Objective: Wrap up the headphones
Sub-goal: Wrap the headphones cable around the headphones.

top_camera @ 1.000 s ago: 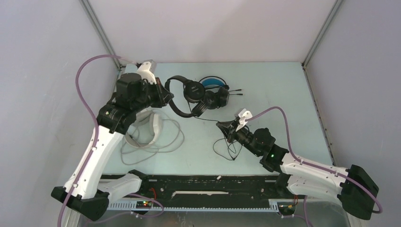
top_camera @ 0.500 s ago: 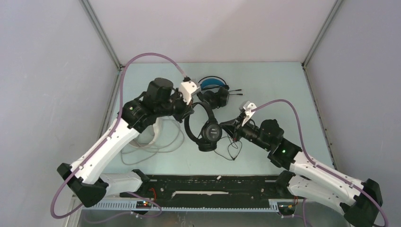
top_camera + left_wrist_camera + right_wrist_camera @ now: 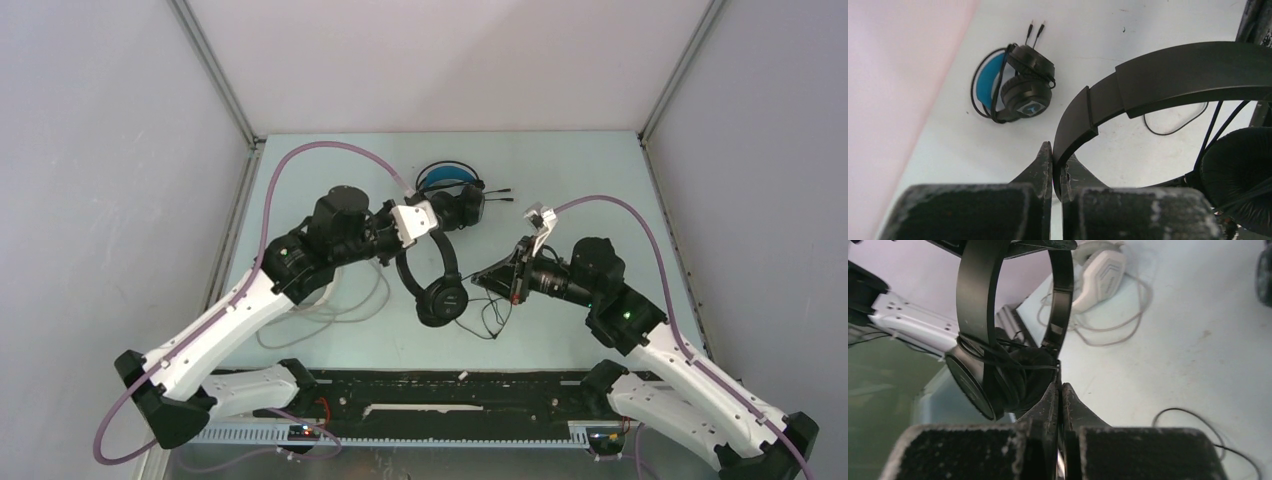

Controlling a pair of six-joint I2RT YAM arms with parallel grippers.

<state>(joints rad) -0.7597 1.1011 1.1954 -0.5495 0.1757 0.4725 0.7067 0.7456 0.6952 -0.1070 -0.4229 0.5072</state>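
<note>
My left gripper [image 3: 420, 238] is shut on the headband [image 3: 1168, 75] of the all-black headphones [image 3: 440, 290], which hang from it above the table's middle. Their ear cups [image 3: 998, 380] sit close in front of my right gripper [image 3: 1059, 385]. That gripper [image 3: 478, 278] is shut on the pair's thin black cable, which runs across the cups. The black headphones with the blue headband [image 3: 450, 192] lie at the back [image 3: 1018, 90]. The white headphones [image 3: 1098, 270] lie at the left, mostly hidden under my left arm in the top view.
The white pair's grey cable [image 3: 340, 310] lies in loose loops at the left. A slack length of black cable [image 3: 490, 320] trails on the table below my right gripper. Two jack plugs [image 3: 500, 193] lie beside the blue pair. Grey walls close in the table.
My left arm has swung right and forward, carrying the black headphones from the back to the middle. My right gripper has risen a little, keeping hold of the cable.
</note>
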